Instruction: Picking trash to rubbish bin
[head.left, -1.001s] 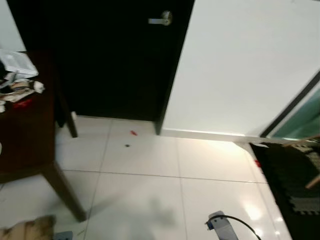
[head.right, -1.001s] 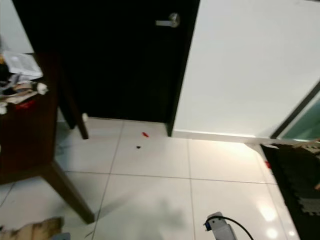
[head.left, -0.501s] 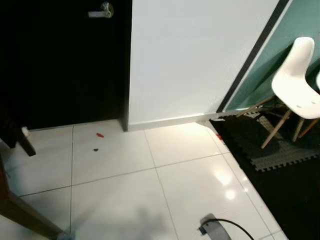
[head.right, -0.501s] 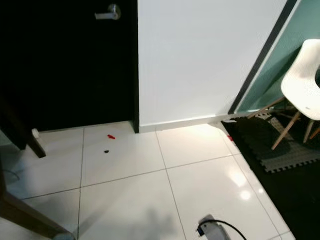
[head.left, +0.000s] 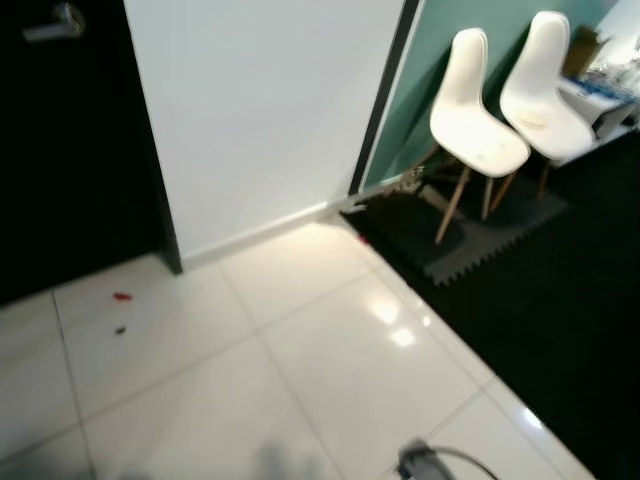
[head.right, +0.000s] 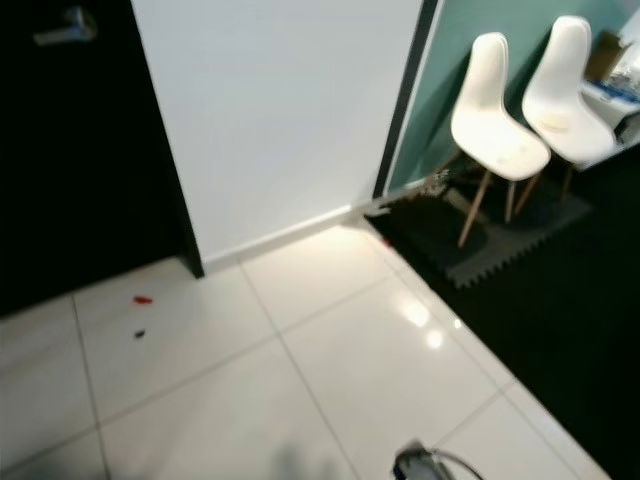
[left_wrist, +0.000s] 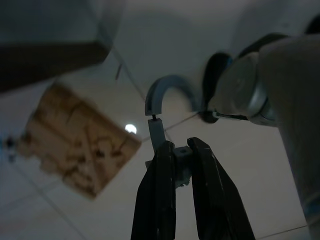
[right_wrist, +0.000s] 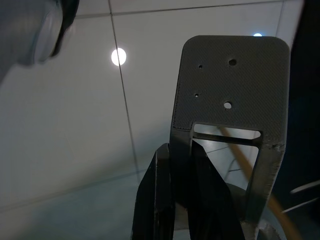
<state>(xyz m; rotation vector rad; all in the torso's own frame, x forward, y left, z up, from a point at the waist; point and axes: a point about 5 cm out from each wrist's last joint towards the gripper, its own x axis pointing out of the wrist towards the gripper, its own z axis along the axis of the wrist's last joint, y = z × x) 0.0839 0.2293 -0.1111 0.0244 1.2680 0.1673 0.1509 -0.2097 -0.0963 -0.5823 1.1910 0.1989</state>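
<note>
White glossy tiles (head.left: 330, 370) run from a dark door (head.left: 60, 150) on the left to a black mat (head.left: 560, 300) on the right, where two white chairs (head.left: 480, 130) stand side by side.

Two small bits of trash lie on the floor near the door: one red scrap (head.left: 121, 296) and one dark speck (head.left: 119, 330) just beside it. Both sit ahead and to the robot's left, so the left arm is judged the nearer; they are too small for any long axis to be read. No bin can be made out.

Both arms hang low. The left end effector (left_wrist: 181, 200) points at the floor with its fingers narrow, nearly together, holding a grey hook-shaped piece; a brown torn piece (left_wrist: 75, 145) lies on the tiles below it. The right end effector (right_wrist: 177, 200) is likewise drawn close and holding a grey plate with holes.
</note>
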